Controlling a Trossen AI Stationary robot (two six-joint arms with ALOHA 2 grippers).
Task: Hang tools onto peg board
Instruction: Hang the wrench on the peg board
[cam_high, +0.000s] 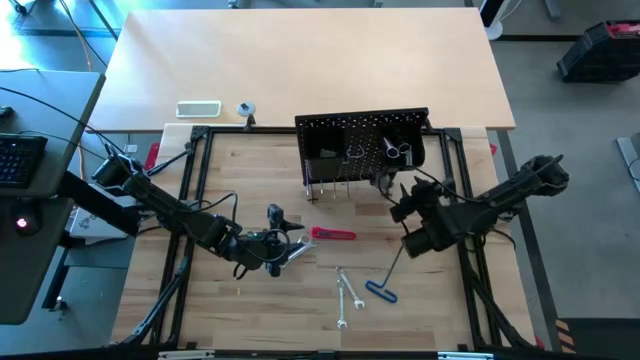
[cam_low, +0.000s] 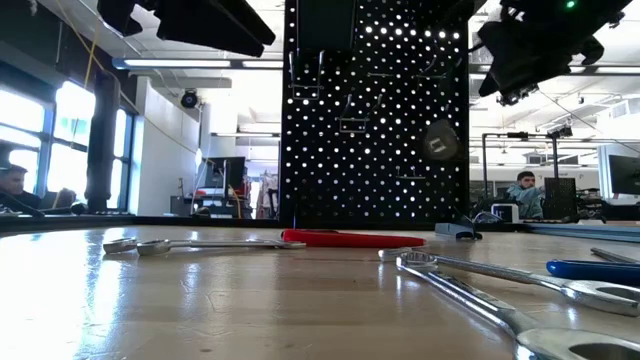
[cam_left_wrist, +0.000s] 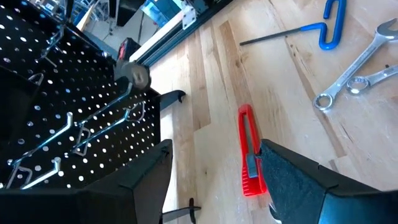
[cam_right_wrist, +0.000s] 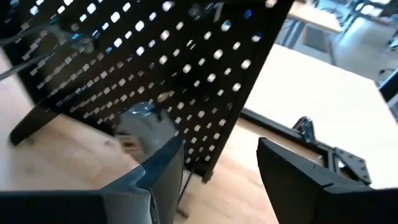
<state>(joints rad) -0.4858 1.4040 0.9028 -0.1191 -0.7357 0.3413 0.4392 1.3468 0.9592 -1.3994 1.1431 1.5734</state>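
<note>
The black peg board (cam_high: 365, 145) stands upright on short legs at the table's far middle, with hooks and a silver tool (cam_high: 395, 150) hanging on its face. A red-handled tool (cam_high: 333, 234) lies flat in front of it. Two silver wrenches (cam_high: 345, 290) and a black L-shaped key with a blue end (cam_high: 385, 280) lie nearer the front edge. Another wrench (cam_low: 200, 244) lies on the wood under my left gripper (cam_high: 288, 245), which hovers open left of the red tool (cam_left_wrist: 249, 149). My right gripper (cam_high: 400, 205) hovers open by the board's right end (cam_right_wrist: 186, 81).
A black tubular frame (cam_high: 200, 140) borders the wooden work surface. On the pale table behind it lie a white tray (cam_high: 198, 108) and a small object (cam_high: 245, 108). A person (cam_low: 520, 190) sits in the room beyond. Bare wood lies at the front left.
</note>
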